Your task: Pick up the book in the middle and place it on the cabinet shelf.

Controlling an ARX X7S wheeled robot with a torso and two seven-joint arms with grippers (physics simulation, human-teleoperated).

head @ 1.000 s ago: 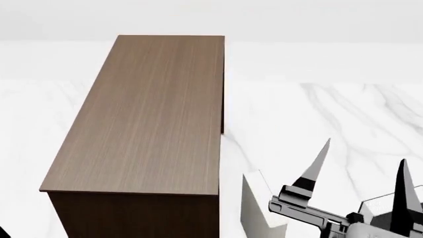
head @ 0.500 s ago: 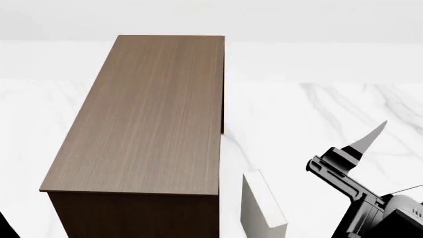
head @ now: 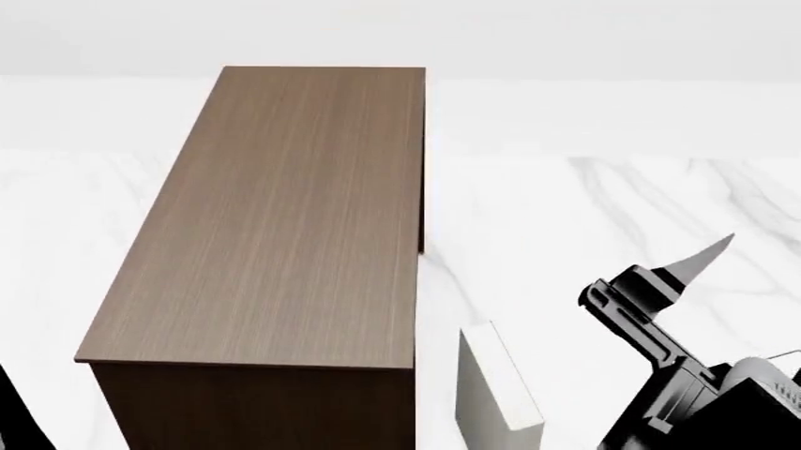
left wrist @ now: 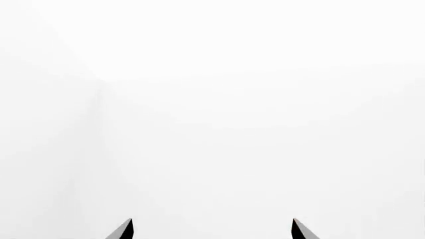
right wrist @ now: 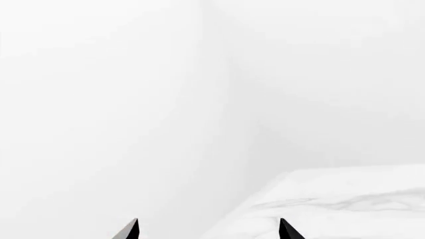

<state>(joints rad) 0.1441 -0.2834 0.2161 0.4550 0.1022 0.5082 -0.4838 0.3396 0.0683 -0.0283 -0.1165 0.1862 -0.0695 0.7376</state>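
The cabinet shelf (head: 281,216) is a long dark brown wood-grain box at the left of the head view, with nothing on its flat top. Beside its near right corner a thick grey book (head: 482,394) with a white top edge stands upright on the marble. Only a bit of another book shows at the right edge, behind my right gripper, so I cannot tell whether the grey one is the book in the middle. My right gripper (head: 682,267) hovers to the right of that book, apart from it and tilted up to the right. Its tips stand wide apart in the right wrist view (right wrist: 208,229), with nothing between them. My left gripper (left wrist: 212,229) is open too, facing blank white.
The white marble surface (head: 601,206) runs to the right of and behind the cabinet. A dark sliver of my left arm (head: 15,417) shows at the bottom left corner of the head view. The right wrist view catches a marble corner (right wrist: 345,199).
Over the last second my right gripper rose, swung right and rotated, so one fingertip now shows instead of two. In the last half second it barely shifted. The left arm sliver grew slightly.
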